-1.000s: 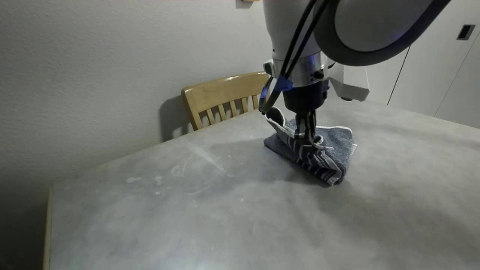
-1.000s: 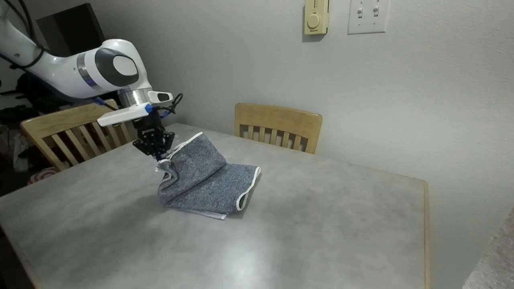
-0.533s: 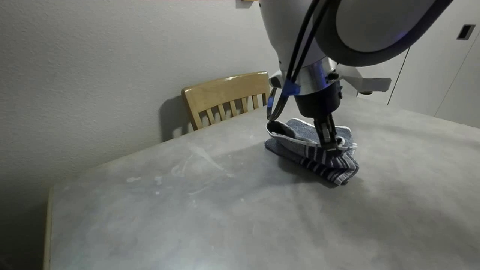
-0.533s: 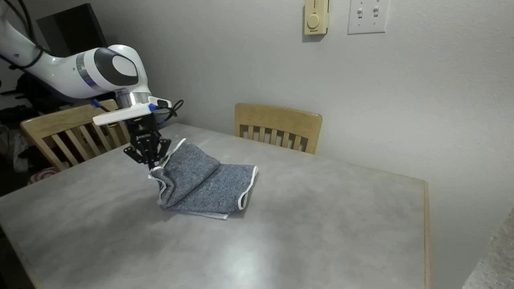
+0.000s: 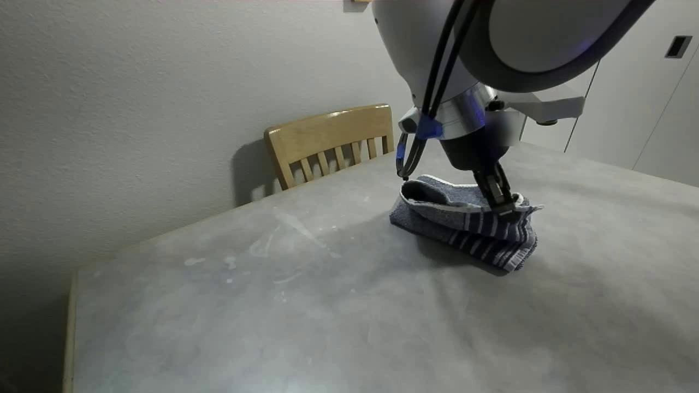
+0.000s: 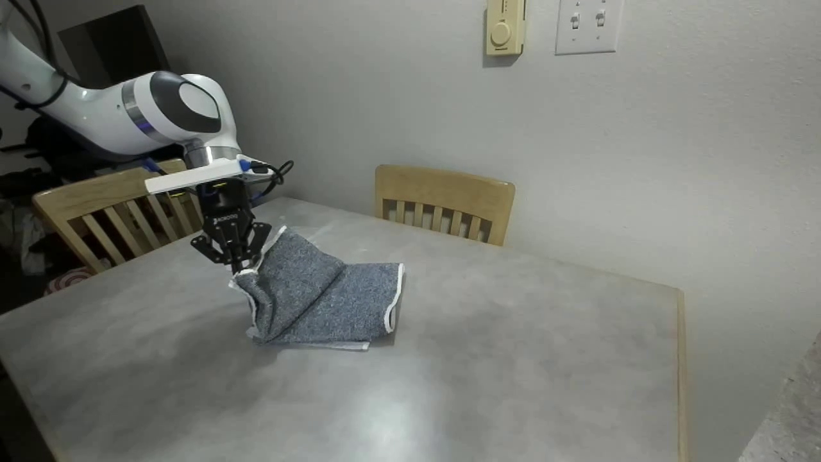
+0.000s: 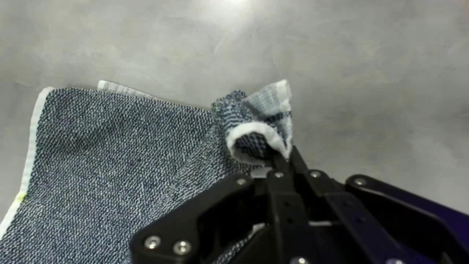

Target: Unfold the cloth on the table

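Note:
The blue-grey cloth [image 5: 464, 232] with white stripes and a pale hem lies folded and bunched on the grey mottled table [image 5: 273, 327]. It also shows in an exterior view [image 6: 346, 301] and in the wrist view [image 7: 128, 154]. My gripper [image 5: 505, 214] leans over the cloth's striped end and is shut on the hem. In an exterior view my gripper [image 6: 237, 265] stands at the cloth's left edge, with the held corner raised. In the wrist view the gripper [image 7: 288, 157] pinches the hem, which curls into a loop beside the fingers. The cloth's underside layers are mostly hidden.
A light wooden chair [image 5: 333, 131] stands behind the table, against the wall. It shows in an exterior view [image 6: 442, 199] near another wooden chair [image 6: 122, 205] behind the arm. The table's pale wooden edge [image 6: 681, 372] runs along one end.
My gripper has moved right and tilted in one view, left and slightly nearer in the other, drawing the held hem along. The raised fold has dropped lower, and the whole cloth has shifted slightly.

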Robot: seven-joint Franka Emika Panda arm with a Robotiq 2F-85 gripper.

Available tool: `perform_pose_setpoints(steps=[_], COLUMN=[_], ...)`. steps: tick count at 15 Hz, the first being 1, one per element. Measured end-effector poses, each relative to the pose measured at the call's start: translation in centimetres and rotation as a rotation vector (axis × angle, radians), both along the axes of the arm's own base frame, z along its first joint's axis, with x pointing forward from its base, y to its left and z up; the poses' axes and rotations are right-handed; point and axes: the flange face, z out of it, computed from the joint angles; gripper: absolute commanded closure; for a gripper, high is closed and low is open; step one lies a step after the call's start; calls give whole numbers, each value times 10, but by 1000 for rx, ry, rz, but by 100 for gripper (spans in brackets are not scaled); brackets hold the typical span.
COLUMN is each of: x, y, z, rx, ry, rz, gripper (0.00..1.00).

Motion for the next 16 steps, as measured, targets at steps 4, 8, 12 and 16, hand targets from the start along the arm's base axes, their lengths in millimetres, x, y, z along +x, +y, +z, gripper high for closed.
perform_pose_setpoints(steps=[4,8,12,16], x=[2,4,5,5], y=[-1,-2,-2,-2], z=[3,5,5,5], rx=[-16,-35,-47,-53], ry=[-8,-27,-40,-45], rz=[-5,-17,-26,-31], gripper=[99,99,99,99])
